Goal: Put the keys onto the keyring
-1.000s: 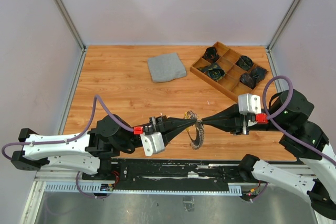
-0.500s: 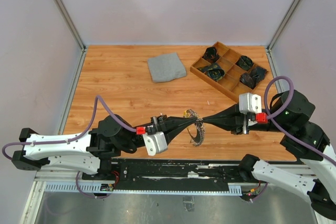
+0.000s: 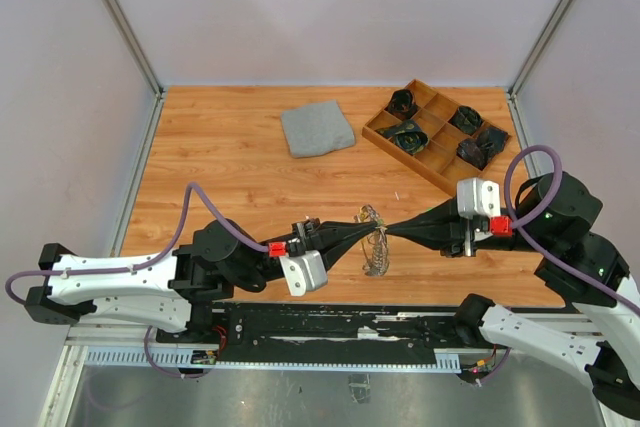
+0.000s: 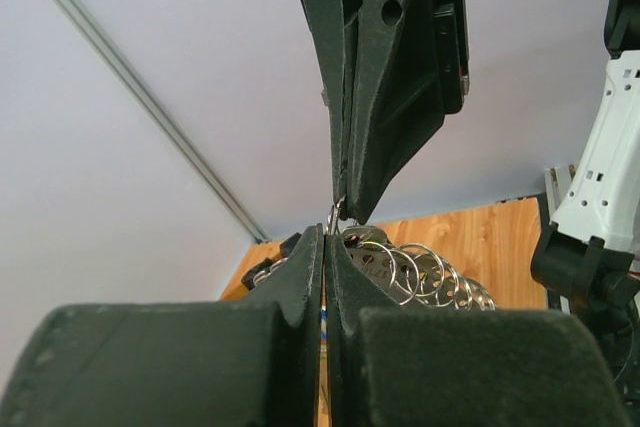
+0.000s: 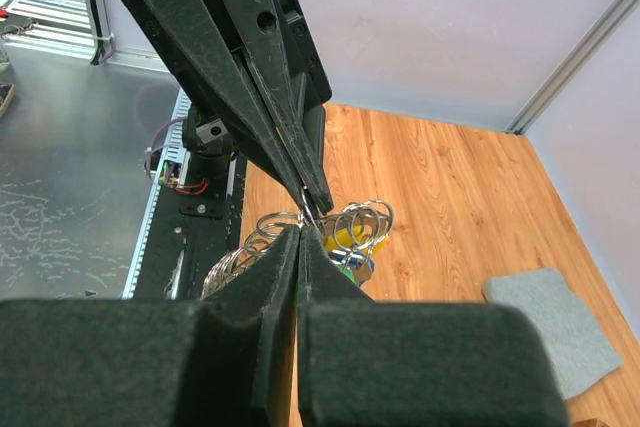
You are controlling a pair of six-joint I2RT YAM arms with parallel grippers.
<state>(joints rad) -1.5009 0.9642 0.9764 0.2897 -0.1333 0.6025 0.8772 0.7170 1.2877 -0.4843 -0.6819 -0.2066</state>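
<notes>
Left gripper (image 4: pixel 327 234), right gripper (image 5: pixel 298 234): both clamped shut on keyring (image 3: pixel 376 247), held above table (image 3: pixel 230 177) between 2 arms. Keys (image 5: pixel 349 237) clustered at keyring. Divided wooden tray (image 3: pixel 410 162), far right: dark items (image 3: pixel 408 135) contained in several compartments.

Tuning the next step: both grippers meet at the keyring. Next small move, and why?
Probably ease the right gripper slightly away from the left gripper: both are shut tip to tip on the keyring, so pulling may open a gap.
</notes>
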